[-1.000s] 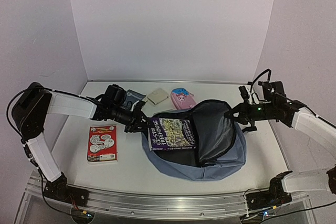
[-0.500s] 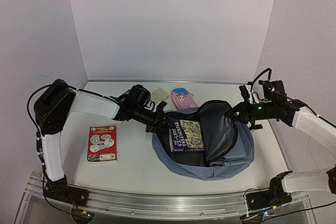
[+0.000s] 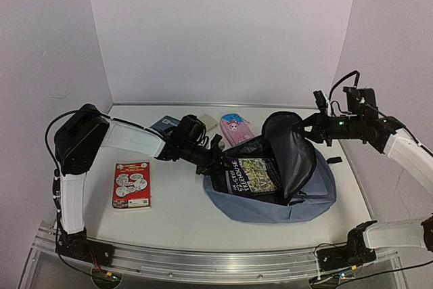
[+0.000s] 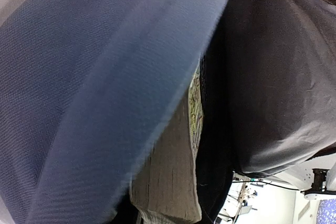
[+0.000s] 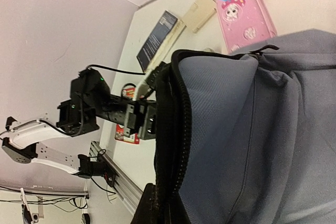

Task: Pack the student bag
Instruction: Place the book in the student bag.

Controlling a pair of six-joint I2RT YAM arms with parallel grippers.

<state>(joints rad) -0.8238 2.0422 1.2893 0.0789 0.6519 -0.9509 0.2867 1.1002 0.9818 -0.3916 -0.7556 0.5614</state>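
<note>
From above, the student bag (image 3: pixel 284 202), a large soft grey-blue fabric backpack, is seen on the white desk (image 3: pixel 176 214) directly ahead of the left claw (image 3: pixel 218 161), its mouth turned toward that nearer claw. A purple paperback book (image 3: pixel 256 175), long axis pointing into the opening, is judged grasped by its near edge. The right claw (image 3: pixel 310 131) is clenched on the raised rim.

At the left wrist, the book (image 4: pixel 169 192) is seen edge-on beneath blue fabric.

At the right wrist, the bag's zipped rim is seen held up.
</note>
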